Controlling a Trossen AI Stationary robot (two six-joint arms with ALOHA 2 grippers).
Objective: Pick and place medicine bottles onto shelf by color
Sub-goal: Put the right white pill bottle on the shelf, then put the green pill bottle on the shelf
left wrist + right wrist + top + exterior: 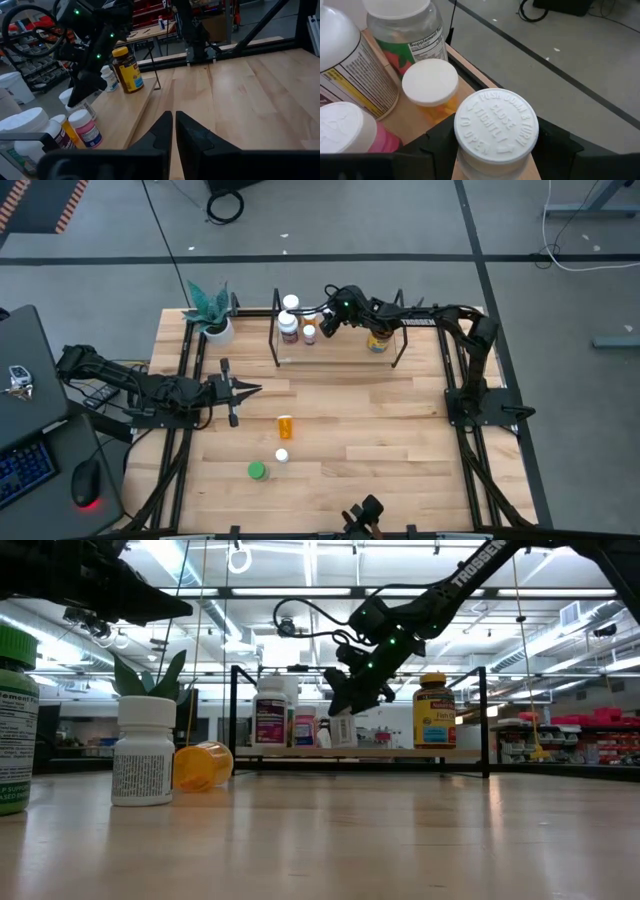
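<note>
Right pincer (326,323) grips a white-capped bottle (496,131) over the shelf (400,351); left pincer (245,389), fingers together, waits above the desk (380,440).

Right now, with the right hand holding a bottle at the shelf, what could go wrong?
The right hand grips a white-capped bottle close beside the small orange bottle and pink-labelled bottle on the shelf; lowering or opening could topple them. On release, the bottle might tip at the shelf's edge.

We see the right pincer (495,145) clamped on a white-capped round pill bottle (496,127); just beside it stands a small orange bottle with a white cap (431,90), a pink-labelled bottle (350,131) nearby.
</note>
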